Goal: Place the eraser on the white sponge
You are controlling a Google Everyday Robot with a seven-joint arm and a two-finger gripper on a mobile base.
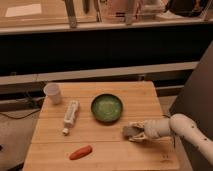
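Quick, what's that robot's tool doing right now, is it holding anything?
The tool: low over the table's right front, at a small grey-and-pale thing; whether it holds it cannot be told.

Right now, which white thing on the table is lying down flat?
The white bottle, lying on its side left of the green bowl. The white cup stands upright. The hand is far right.

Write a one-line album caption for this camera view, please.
Robot arm's tool low over the wooden table, at the eraser, beside a green bowl, bottle, cup and carrot.
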